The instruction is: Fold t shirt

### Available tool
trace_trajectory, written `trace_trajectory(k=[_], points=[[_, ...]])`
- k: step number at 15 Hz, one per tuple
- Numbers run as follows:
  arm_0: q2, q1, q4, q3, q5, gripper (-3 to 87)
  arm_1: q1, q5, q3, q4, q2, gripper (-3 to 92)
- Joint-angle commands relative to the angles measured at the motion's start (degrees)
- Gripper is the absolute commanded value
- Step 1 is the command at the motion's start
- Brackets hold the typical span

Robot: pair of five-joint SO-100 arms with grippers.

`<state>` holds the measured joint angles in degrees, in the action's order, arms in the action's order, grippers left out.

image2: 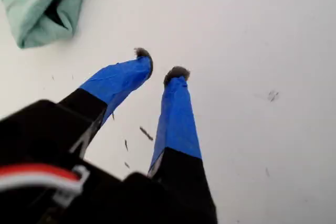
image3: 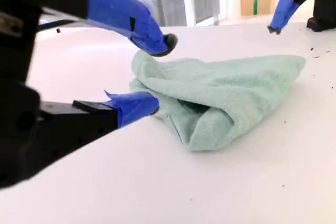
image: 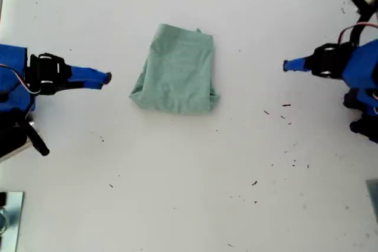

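Folded t shirt (image: 176, 70) lying mid-table (image: 177, 193), free of both arms.
My first end effector (image2: 160, 69) narrowly parted, well apart from it; my second end effector (image3: 157, 74) partly open just beside its edge.

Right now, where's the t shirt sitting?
The t shirt lies folded on the white table, upper middle of the exterior view, between my second gripper and my first gripper, touching neither.
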<state>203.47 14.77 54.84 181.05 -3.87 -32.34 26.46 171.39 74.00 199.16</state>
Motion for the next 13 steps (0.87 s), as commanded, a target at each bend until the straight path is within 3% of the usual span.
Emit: trace_trajectory(k=[1, 2, 4, 6, 13], points=[[2.9, -4.92, 0.7, 5.01, 3.43, 12.3, 0.7, -10.46, 7.03, 1.49, 0.35, 7.4], [2.99, -6.94, 2.46, 4.92, 1.05, 12.6, 2.81, -6.94, 6.59, 2.46, 1.32, 7.4], [2.99, -9.76, 4.48, 4.57, -0.62, 12.6, 4.13, -15.47, 6.94, 1.76, 1.58, 7.6], [2.99, -10.11, 4.48, 4.57, -0.62, 12.6, 3.25, 13.18, 6.86, 2.02, 1.58, 8.5], [2.99, -10.02, 4.48, 4.57, -0.62, 12.6, 3.52, 14.15, 6.86, 2.11, 1.58, 7.5]])
